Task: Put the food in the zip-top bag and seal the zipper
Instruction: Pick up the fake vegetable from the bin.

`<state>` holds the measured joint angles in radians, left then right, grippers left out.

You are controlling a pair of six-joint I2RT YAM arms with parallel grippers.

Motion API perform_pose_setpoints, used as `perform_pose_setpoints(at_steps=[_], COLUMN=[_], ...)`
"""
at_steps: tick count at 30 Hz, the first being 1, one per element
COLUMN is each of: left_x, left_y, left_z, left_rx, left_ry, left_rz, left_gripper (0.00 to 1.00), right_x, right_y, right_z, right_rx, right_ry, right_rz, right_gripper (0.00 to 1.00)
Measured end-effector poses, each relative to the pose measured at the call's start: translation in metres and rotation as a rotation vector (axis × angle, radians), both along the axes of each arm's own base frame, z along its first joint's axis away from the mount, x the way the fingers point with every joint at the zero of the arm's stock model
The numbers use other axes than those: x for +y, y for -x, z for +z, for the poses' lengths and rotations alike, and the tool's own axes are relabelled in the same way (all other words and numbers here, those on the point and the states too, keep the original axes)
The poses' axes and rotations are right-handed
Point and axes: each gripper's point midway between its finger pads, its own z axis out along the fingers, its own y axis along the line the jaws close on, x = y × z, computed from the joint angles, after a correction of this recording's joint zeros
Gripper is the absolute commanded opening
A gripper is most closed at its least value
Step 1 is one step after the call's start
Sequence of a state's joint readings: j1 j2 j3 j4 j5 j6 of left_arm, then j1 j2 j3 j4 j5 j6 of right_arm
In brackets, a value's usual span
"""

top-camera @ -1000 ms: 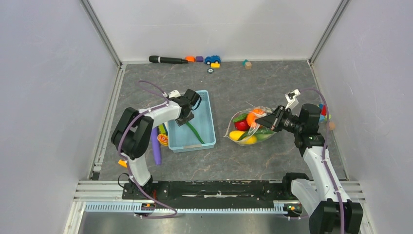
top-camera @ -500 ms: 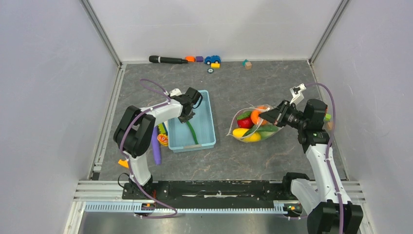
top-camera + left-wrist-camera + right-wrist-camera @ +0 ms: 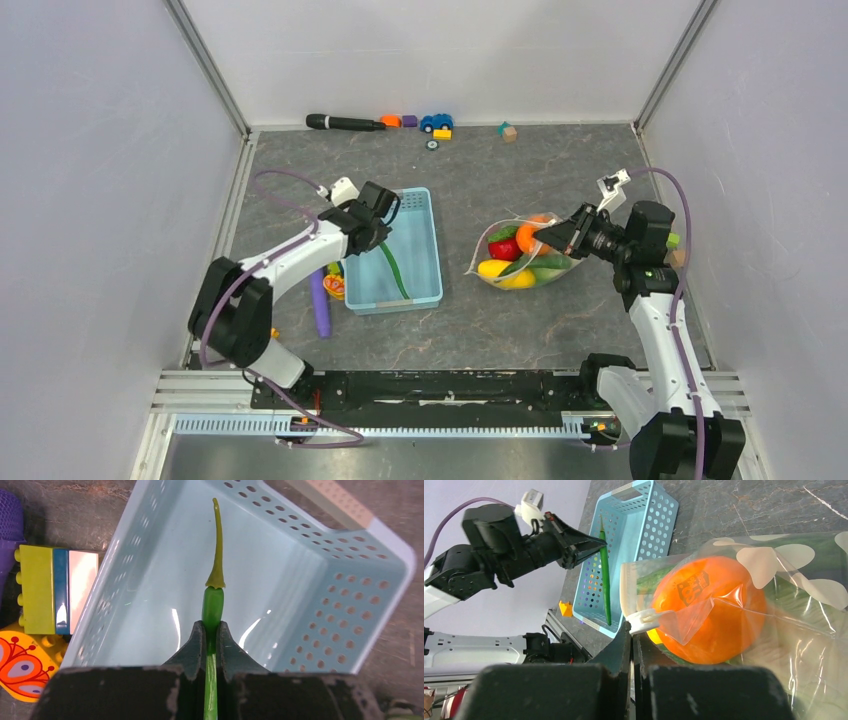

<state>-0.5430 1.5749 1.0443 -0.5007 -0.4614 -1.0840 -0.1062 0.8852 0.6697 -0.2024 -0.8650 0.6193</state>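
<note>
My left gripper (image 3: 376, 238) is inside the light-blue basket (image 3: 427, 240), shut on a long thin green vegetable (image 3: 213, 605) with a yellow-green stem. The far end of the vegetable points along the basket floor. My right gripper (image 3: 547, 230) is shut on the mouth edge of the dotted clear zip-top bag (image 3: 520, 262), next to the white zipper strip (image 3: 625, 587). The bag lies right of the basket and holds an orange round piece (image 3: 709, 615) plus red, yellow and green pieces. In the right wrist view the left gripper (image 3: 596, 541) and the green vegetable (image 3: 605, 585) show over the basket (image 3: 649, 525).
A long purple rod (image 3: 319, 305) and a yellow-blue brick (image 3: 42, 590) on an orange disc (image 3: 20, 665) lie left of the basket. A small orange wedge (image 3: 566, 608) sits near the front rail. A black microphone (image 3: 345, 123), a toy car (image 3: 436, 122) and blocks line the back wall.
The left arm's elbow swung out to the left while its gripper stayed in the basket on the green vegetable. The right gripper pulled the bag's edge up and right, then held still.
</note>
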Motion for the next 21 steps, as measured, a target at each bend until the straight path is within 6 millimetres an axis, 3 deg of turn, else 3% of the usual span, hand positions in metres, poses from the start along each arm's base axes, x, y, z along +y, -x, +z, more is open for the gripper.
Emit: perform_pose_setpoints(at_steps=[7,16,21], left_x=[-0.004,-0.039,-0.045], left_y=[0.007,0.011,0.017], left_z=[0.039,0.124,0.139], left_rx=[-0.165,-0.471,-0.54], left_ry=[0.1,0.234,0.263], left_rz=[-0.022,-0.175,-0.221], left_gripper=[0.02,0.02,0.02], right_x=[0.001,0.004,0.004], right_y=[0.001,0.005,0.005], right_z=[0.001,0.003,0.019], right_rx=[0.007,0.125,0.142], right_ry=[-0.01,-0.108,-0.142], right_rz=[0.007,-0.02,-0.05], right_gripper=[0.0,0.0,0.0])
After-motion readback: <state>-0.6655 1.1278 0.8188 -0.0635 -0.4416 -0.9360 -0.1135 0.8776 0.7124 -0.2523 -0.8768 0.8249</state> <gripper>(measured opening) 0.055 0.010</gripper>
